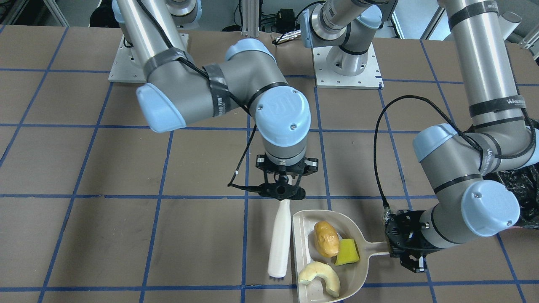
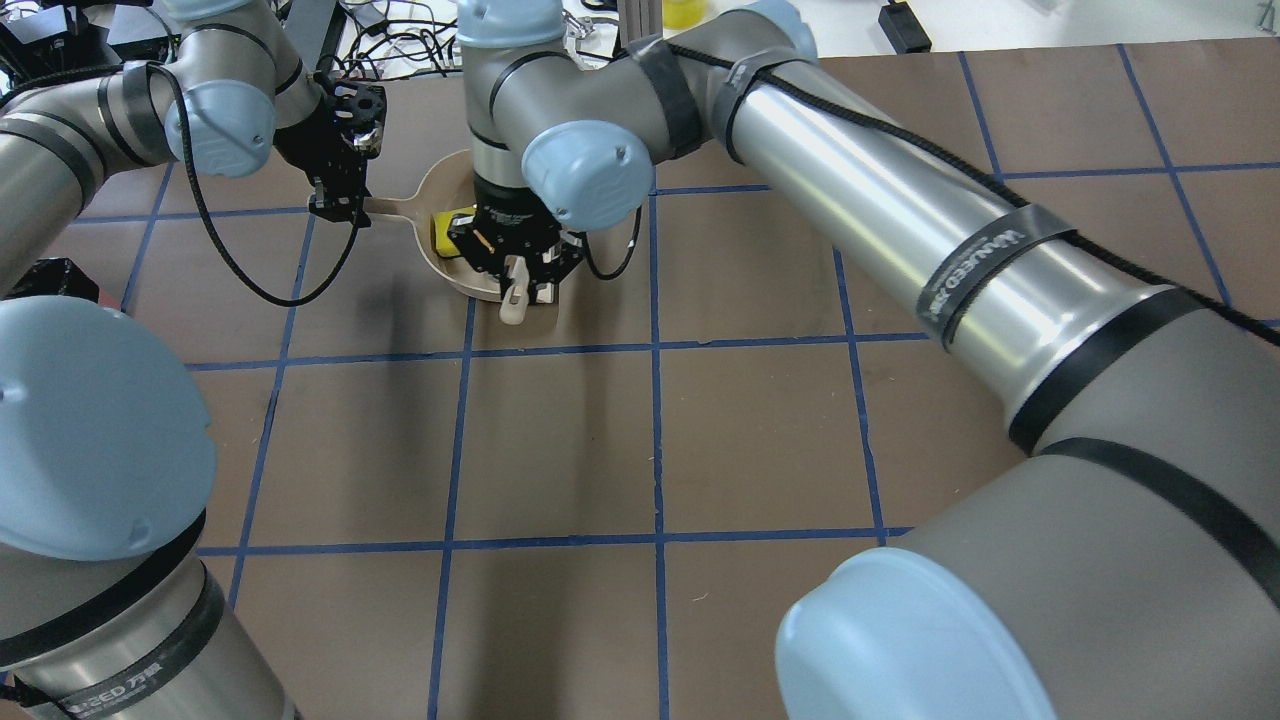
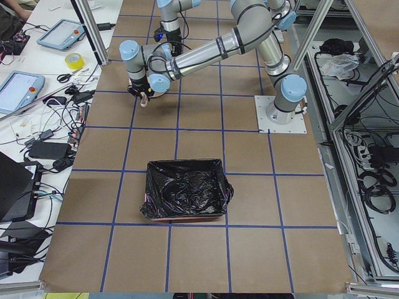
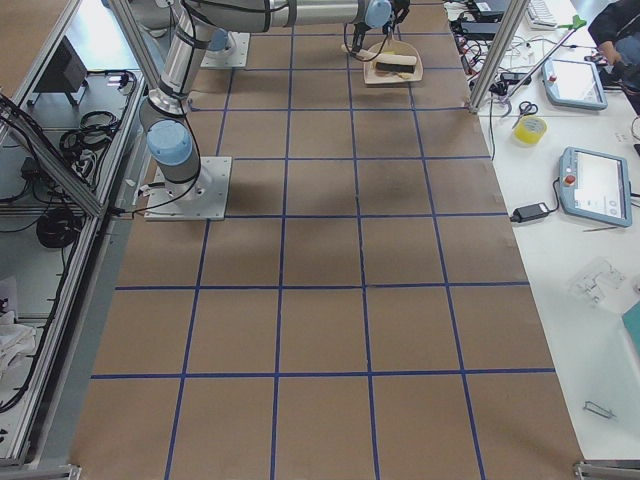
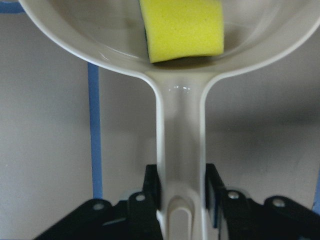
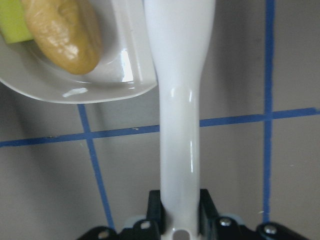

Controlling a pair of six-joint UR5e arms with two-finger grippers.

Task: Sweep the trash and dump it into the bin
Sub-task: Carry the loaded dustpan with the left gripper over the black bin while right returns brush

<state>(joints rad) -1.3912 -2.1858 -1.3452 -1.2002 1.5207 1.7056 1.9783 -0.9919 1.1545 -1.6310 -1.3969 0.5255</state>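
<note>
The beige dustpan (image 1: 353,280) is lifted off the table and holds the trash: a golden-brown potato (image 1: 325,239), a yellow sponge with a green side (image 1: 347,251) and a pale crescent piece (image 1: 320,277). My left gripper (image 1: 404,246) is shut on the dustpan's handle (image 5: 180,125), and the sponge (image 5: 182,27) shows just ahead of it. My right gripper (image 1: 282,195) is shut on the handle of a white brush (image 1: 280,240), which lies beside the pan's open edge. The potato (image 6: 60,32) shows in the right wrist view. The black-lined bin (image 3: 186,190) stands far off on my left side.
The brown table carries a blue tape grid. The arm base plates (image 1: 347,71) sit at the robot's side. Beyond the table edge near the dustpan is a bench with tablets (image 4: 595,185) and a tape roll (image 4: 529,129). Part of the bin's bag (image 1: 518,185) shows behind my left arm.
</note>
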